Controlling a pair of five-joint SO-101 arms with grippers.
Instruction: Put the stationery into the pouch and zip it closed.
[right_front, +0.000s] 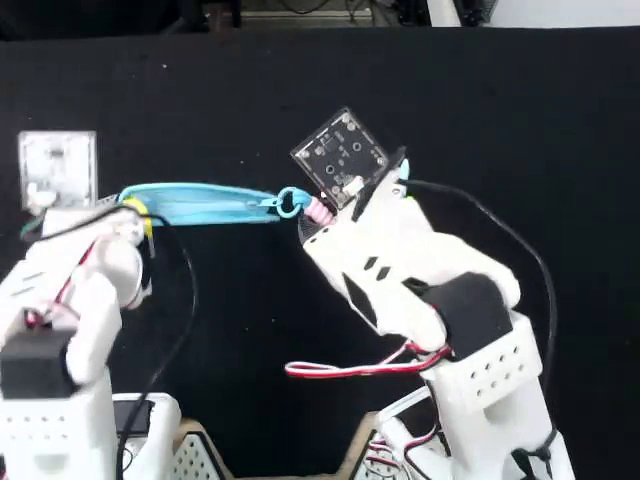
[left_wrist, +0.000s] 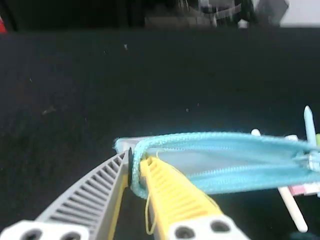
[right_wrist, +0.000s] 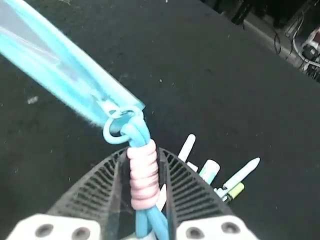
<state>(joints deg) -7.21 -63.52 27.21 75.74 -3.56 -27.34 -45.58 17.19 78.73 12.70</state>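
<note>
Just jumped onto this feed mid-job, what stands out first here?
The blue pouch is stretched between both arms over the black table: the left hand clamps one end, the right hand pinches the zipper cord. Several pens lie loose on the table by the right hand, outside the pouch.

Pouch (right_front: 195, 205) between left claw (left_wrist: 134, 167) and right claw (right_wrist: 142, 160); pens (right_wrist: 210, 172) by right claw.

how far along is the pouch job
Done: nothing clear; the pens lie on the table, outside the pouch. In hand: the left gripper clamps one pouch end, the right gripper holds the zip cord at the other. Left: load the pens, zip shut.
</note>
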